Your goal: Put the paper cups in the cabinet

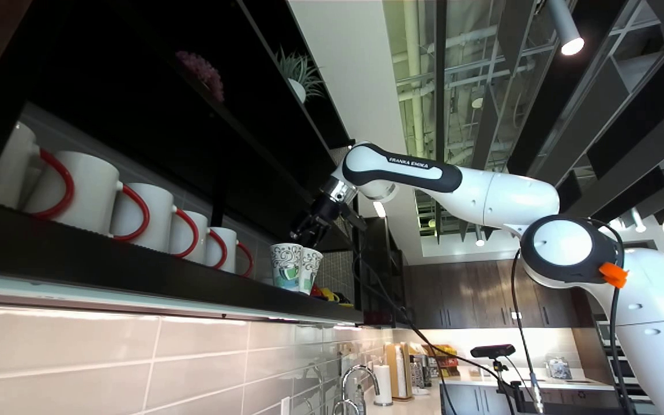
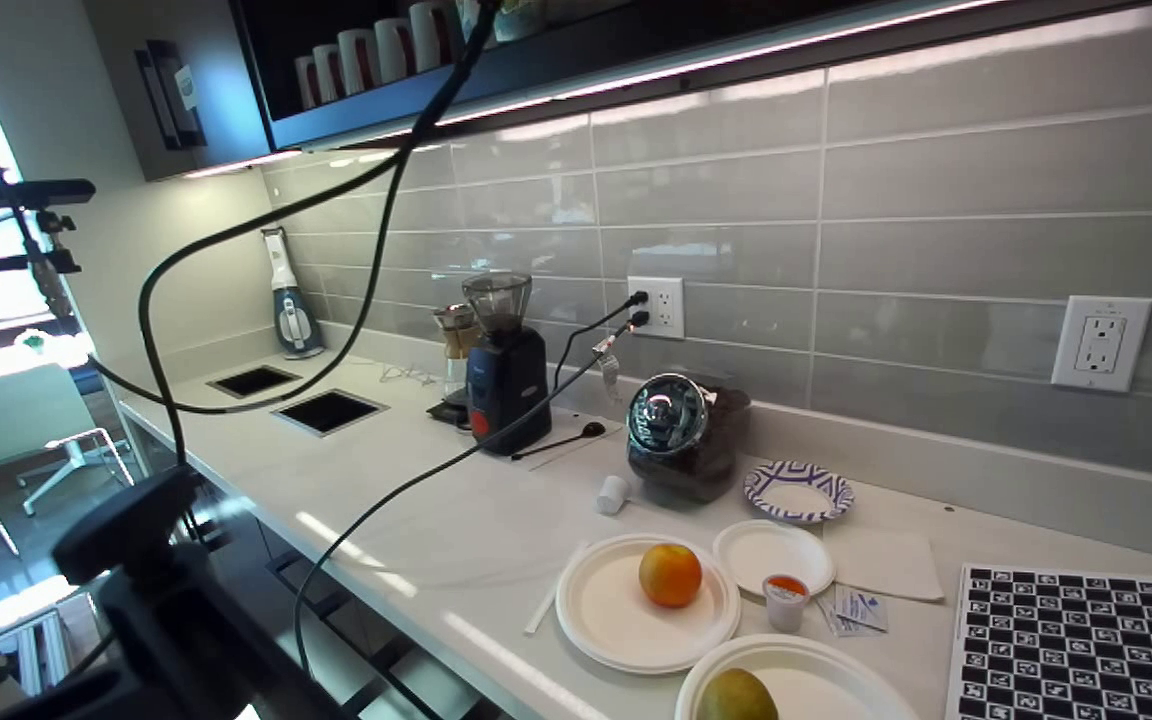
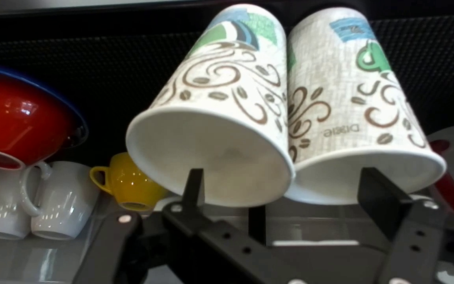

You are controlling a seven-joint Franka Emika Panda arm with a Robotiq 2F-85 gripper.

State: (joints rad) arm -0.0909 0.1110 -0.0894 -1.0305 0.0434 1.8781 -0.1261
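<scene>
Two paper cups with green-teal and brown print stand side by side on the cabinet's lower shelf in an exterior view, the nearer cup beside the farther cup. In the wrist view, which looks upside down, the left cup and right cup touch at their rims, mouths facing the gripper. The black cabinet hangs on the wall; its lower edge also shows in an exterior view. My gripper is open, its fingers spread at the cup mouths. In an exterior view the gripper is just above the cups.
White mugs with red handles line the same shelf. A red bowl, a yellow cup and white mugs stand on the cups' other side. An upper shelf with plants is overhead. A counter with plates lies below.
</scene>
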